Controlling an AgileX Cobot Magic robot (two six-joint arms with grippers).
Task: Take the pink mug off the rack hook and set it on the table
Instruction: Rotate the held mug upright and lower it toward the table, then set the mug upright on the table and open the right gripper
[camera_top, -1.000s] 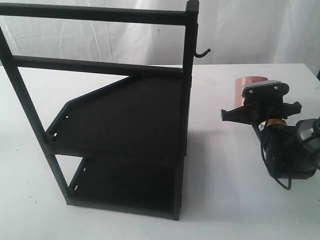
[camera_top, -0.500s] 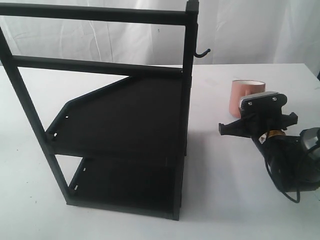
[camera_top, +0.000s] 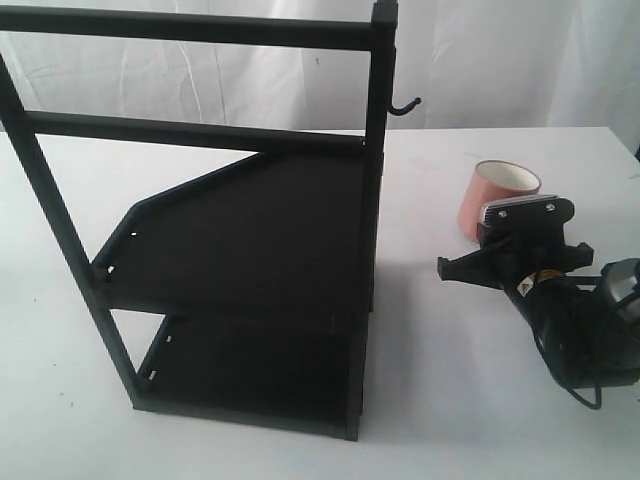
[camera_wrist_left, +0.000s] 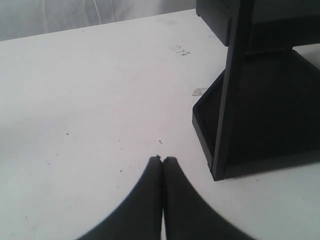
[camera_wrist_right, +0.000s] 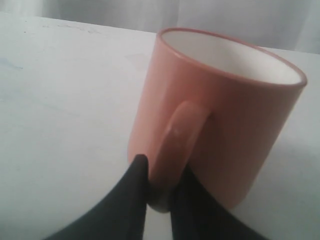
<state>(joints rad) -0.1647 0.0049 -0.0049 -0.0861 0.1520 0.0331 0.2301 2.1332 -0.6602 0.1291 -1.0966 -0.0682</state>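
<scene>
The pink mug stands mouth-up to the right of the rack, low over the white table. I cannot tell whether its base touches the surface. My right gripper is shut on the mug's loop handle, one finger on each side of it. In the exterior view the wrist hides those fingers. The rack hook juts from the black post with nothing on it. My left gripper is shut and empty, well above the table beside a lower corner of the rack.
The tall black two-shelf rack fills the left and middle of the table. White curtains hang behind. The right arm's body and cable lie at the table's right edge.
My right gripper has come down and toward the near side with the mug in it. The mug now sits lower and shows its cream inside. The left gripper is not seen earlier.
</scene>
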